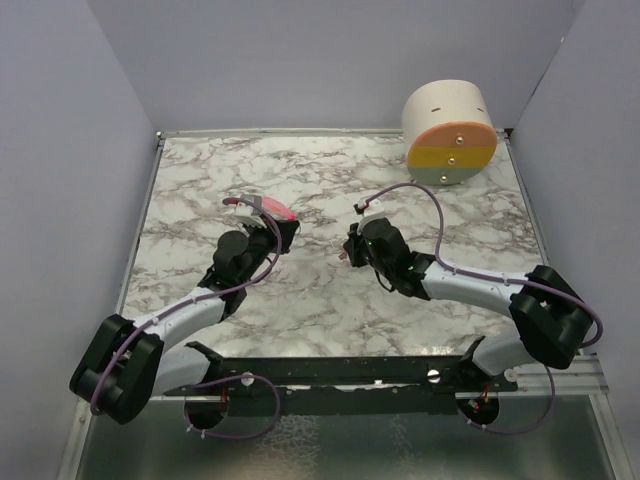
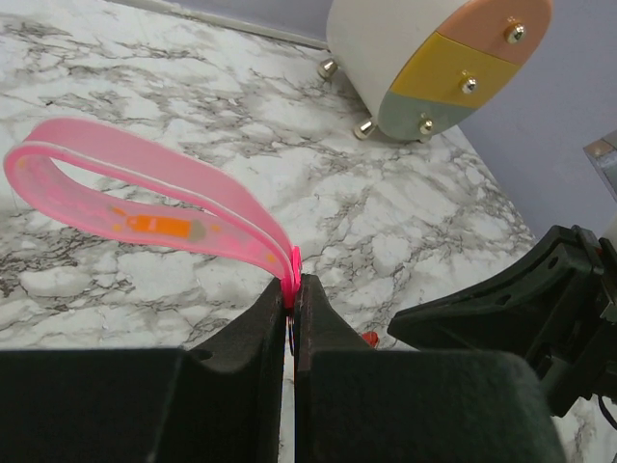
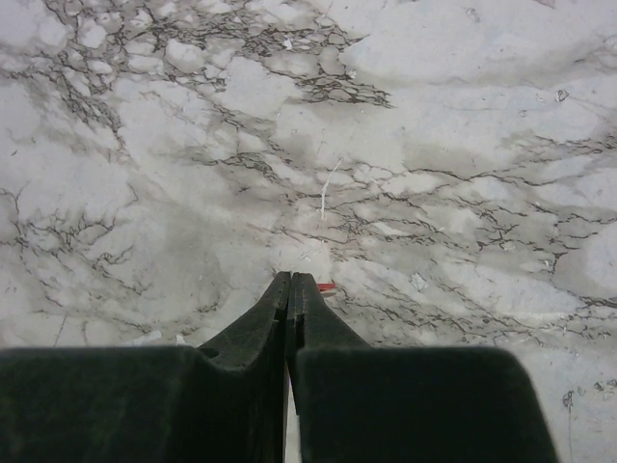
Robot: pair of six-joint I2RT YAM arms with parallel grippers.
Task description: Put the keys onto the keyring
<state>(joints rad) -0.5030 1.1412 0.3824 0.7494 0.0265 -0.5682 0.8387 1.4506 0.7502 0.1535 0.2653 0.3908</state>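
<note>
1. I held the keyring point(image 2: 145, 207) by its pink strap in the closed left pincer point(image 2: 292, 289), loop lifted above the worktop point(image 1: 330, 300) middle, freeing the ring end; ring itself unseen.
2. The right pincer point(image 3: 289, 282) was pinched tight, by my judgement on the key point(image 3: 326, 286), a red sliver showing, facing left for threading.

Marble-patterned worktop point(image 1: 330, 300), white with grey veining, boxed in by plain pale lavender walls point(image 1: 300, 60) along the left, far and right edges.

Round cream drum point(image 1: 448, 130) at the far right corner. Lies on its side, flat face turned toward the near edge. Shows three horizontal bands across that face: peach at the top, yellow in the middle, grey-green at the bottom. Carries one small shiny metal knob point(image 2: 469, 85) in each band. Rests on small rounded metallic feet point(image 2: 364, 128) touching the marble.
</note>
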